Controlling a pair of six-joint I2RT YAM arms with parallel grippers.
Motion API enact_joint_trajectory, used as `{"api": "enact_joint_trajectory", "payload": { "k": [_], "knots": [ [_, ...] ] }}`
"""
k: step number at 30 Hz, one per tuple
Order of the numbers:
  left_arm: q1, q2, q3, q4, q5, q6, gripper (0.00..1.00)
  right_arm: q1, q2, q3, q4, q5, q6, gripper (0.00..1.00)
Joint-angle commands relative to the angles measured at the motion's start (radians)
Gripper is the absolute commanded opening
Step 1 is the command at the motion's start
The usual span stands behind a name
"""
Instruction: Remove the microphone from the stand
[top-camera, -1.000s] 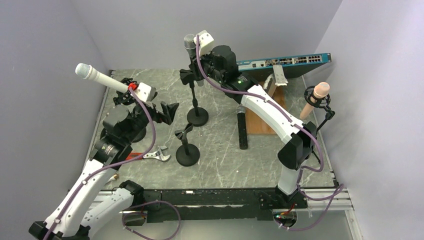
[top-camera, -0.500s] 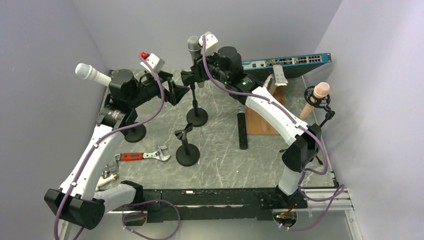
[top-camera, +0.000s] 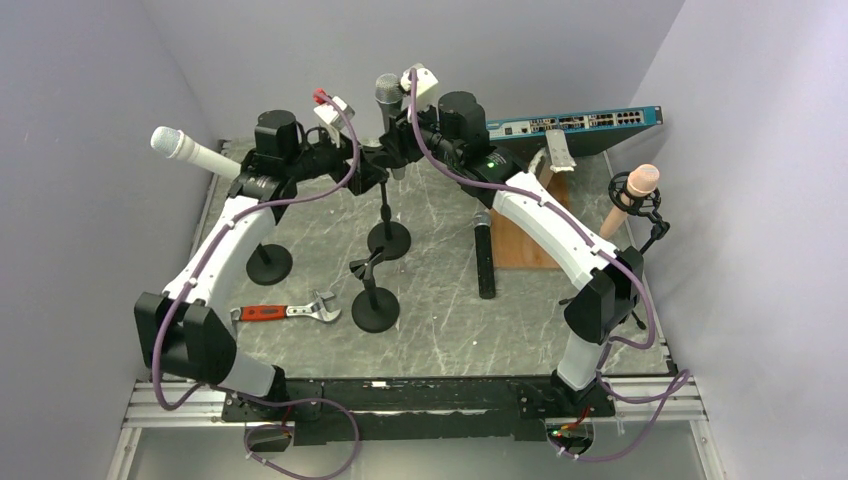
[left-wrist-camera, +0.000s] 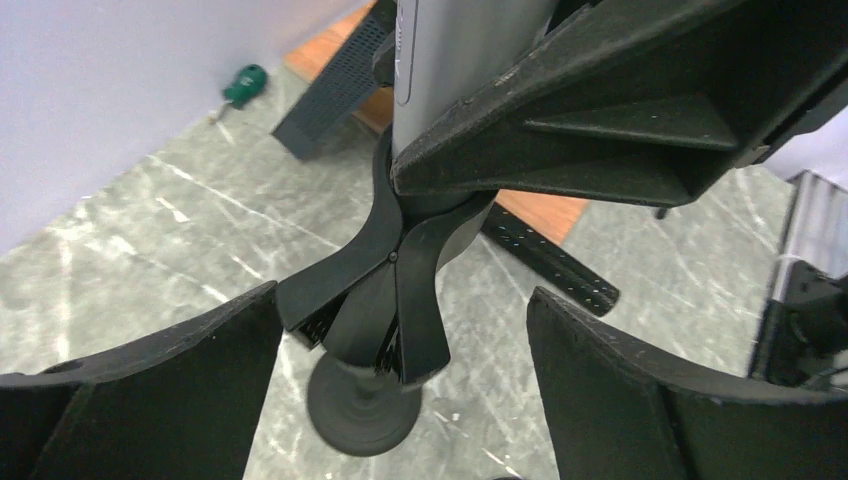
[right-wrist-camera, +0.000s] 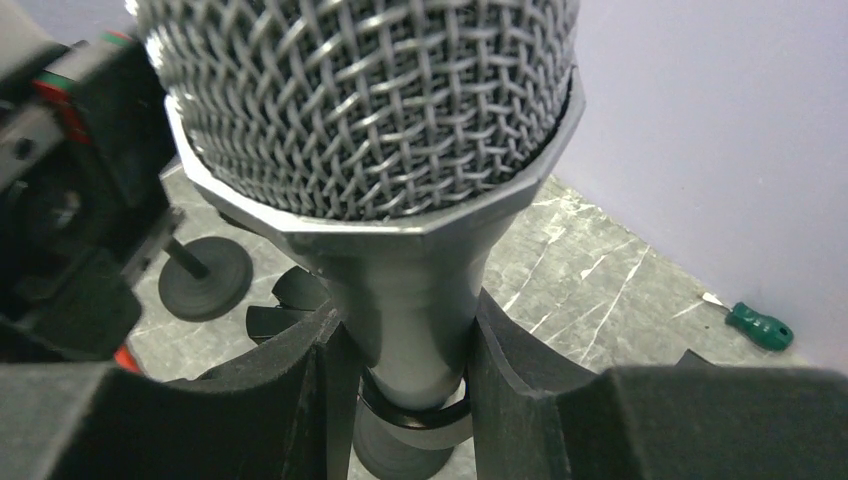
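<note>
A grey microphone (top-camera: 386, 95) with a mesh head stands upright in the clip (top-camera: 378, 165) of the middle black stand (top-camera: 388, 240). My right gripper (top-camera: 398, 138) is shut on the microphone's body just below the head; in the right wrist view its fingers (right-wrist-camera: 290, 400) press both sides of the body (right-wrist-camera: 415, 310) above the clip ring (right-wrist-camera: 415, 418). My left gripper (top-camera: 360, 165) is open, its fingers (left-wrist-camera: 140, 385) on either side of the stand's clip (left-wrist-camera: 400, 300) without touching it. The stand's round base (left-wrist-camera: 365, 400) shows below.
A white microphone (top-camera: 185, 150) on a stand is at the left and a pink one (top-camera: 640, 185) at the right. An empty stand (top-camera: 375, 300), a red-handled wrench (top-camera: 285, 312), a black microphone lying flat (top-camera: 485, 260), a wooden board (top-camera: 525, 240), a network switch (top-camera: 570, 122) and a green screwdriver (right-wrist-camera: 760, 325) are around.
My left arm has swung right and slightly down from beside the white microphone to the middle stand's clip, staying open. My right gripper has kept its hold on the grey microphone.
</note>
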Motion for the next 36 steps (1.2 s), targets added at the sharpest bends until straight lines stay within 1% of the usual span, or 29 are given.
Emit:
{"api": "enact_joint_trajectory", "payload": {
  "k": [1, 3, 5, 11, 13, 15, 16, 18, 20, 22, 24, 25, 27, 28, 29, 30, 31, 33, 36],
  "knots": [
    [0.012, 0.037, 0.009, 0.105, 0.15, -0.028, 0.92, 0.01, -0.007, 0.013, 0.007, -0.074, 0.062, 0.0],
    [0.013, 0.048, 0.002, 0.145, 0.194, -0.062, 0.89, 0.01, -0.002, 0.021, 0.006, -0.077, 0.064, 0.0],
    [0.015, 0.041, -0.022, 0.201, 0.176, -0.086, 0.88, 0.011, 0.001, 0.025, 0.007, -0.084, 0.068, 0.0],
    [0.015, 0.046, -0.037, 0.168, 0.152, -0.081, 0.81, 0.011, 0.006, 0.036, 0.004, -0.088, 0.075, 0.0],
    [0.015, 0.035, -0.046, 0.153, 0.144, -0.066, 0.83, 0.009, 0.006, 0.034, 0.004, -0.087, 0.074, 0.0],
    [0.015, 0.031, -0.046, 0.125, 0.136, -0.055, 0.88, 0.01, 0.01, 0.038, 0.0, -0.084, 0.071, 0.0],
    [0.015, 0.031, -0.044, 0.122, 0.138, -0.053, 0.9, 0.011, 0.013, 0.042, -0.005, -0.082, 0.07, 0.0],
    [0.015, 0.043, -0.034, 0.11, 0.142, -0.054, 0.89, 0.012, 0.015, 0.047, -0.013, -0.082, 0.07, 0.0],
    [0.015, 0.055, -0.019, 0.092, 0.137, -0.054, 0.81, 0.011, 0.012, 0.045, -0.013, -0.082, 0.07, 0.0],
    [0.015, 0.061, -0.01, 0.079, 0.122, -0.056, 0.7, 0.012, 0.011, 0.047, -0.014, -0.082, 0.071, 0.0],
    [0.015, 0.057, -0.015, 0.084, 0.111, -0.058, 0.56, 0.012, 0.014, 0.053, -0.017, -0.082, 0.072, 0.0],
    [0.015, 0.053, -0.019, 0.09, 0.106, -0.062, 0.48, 0.012, 0.016, 0.056, -0.018, -0.081, 0.072, 0.0],
    [0.014, 0.045, -0.025, 0.09, 0.098, -0.06, 0.28, 0.013, 0.018, 0.063, -0.02, -0.078, 0.07, 0.0],
    [0.014, 0.037, -0.029, 0.089, 0.084, -0.057, 0.13, 0.013, 0.02, 0.066, -0.021, -0.078, 0.07, 0.0],
    [0.014, 0.033, -0.034, 0.089, 0.072, -0.054, 0.06, 0.014, 0.021, 0.069, -0.021, -0.076, 0.07, 0.0],
    [0.013, 0.026, -0.038, 0.089, 0.065, -0.049, 0.02, 0.013, 0.022, 0.075, -0.02, -0.073, 0.069, 0.0],
    [0.013, 0.021, -0.043, 0.089, 0.057, -0.049, 0.0, 0.016, 0.023, 0.084, -0.023, -0.067, 0.067, 0.0],
    [0.011, 0.017, -0.051, 0.087, 0.045, -0.048, 0.0, 0.018, 0.033, 0.114, -0.033, -0.04, 0.062, 0.0],
    [0.005, 0.017, -0.047, 0.064, 0.026, -0.036, 0.0, 0.021, 0.065, 0.207, -0.071, 0.011, 0.055, 0.0]
  ]
}}
